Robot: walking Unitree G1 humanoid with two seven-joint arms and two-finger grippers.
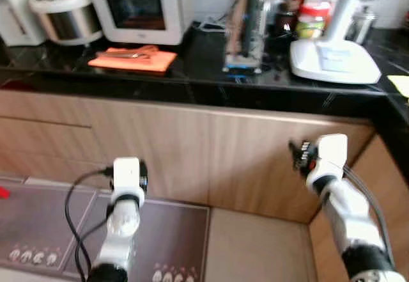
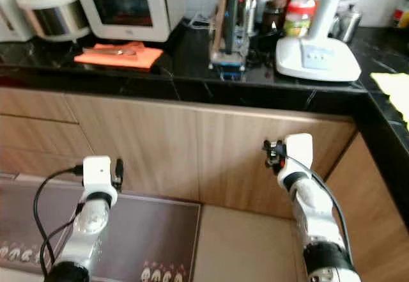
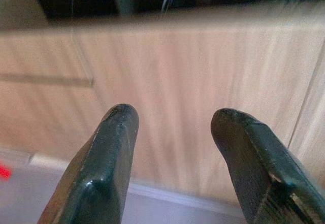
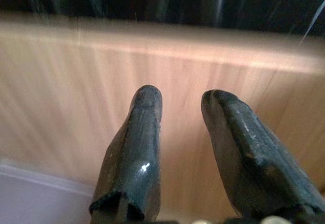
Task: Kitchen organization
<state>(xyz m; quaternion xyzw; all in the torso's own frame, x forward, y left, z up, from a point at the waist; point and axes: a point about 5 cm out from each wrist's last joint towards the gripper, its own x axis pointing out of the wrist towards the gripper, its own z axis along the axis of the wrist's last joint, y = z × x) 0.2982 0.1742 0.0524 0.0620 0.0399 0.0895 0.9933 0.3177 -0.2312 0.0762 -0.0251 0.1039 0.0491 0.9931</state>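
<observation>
Both arms raised before the wooden cabinet front (image 1: 192,148), left gripper (image 3: 175,127) and right gripper (image 4: 180,107) each fingers apart and empty; the orange cloth (image 1: 133,59) with utensils lies on the black counter (image 1: 204,71), so approach squarely, reaching up without clipping the edge

From my station, the two head eyes looked forward and down from standing height at the black stone counter (image 1: 192,80) over pale wood cabinet fronts (image 2: 192,148), with the arms rising from six o'clock. Both eyes shared the same scene, the right one shifted slightly sideways. The left wrist camera sat close behind its two black fingers (image 3: 101,168), facing the wood fronts at near range. The right wrist camera looked past its own fingers (image 4: 134,153) at the same wood, counter edge at twelve o'clock.
</observation>
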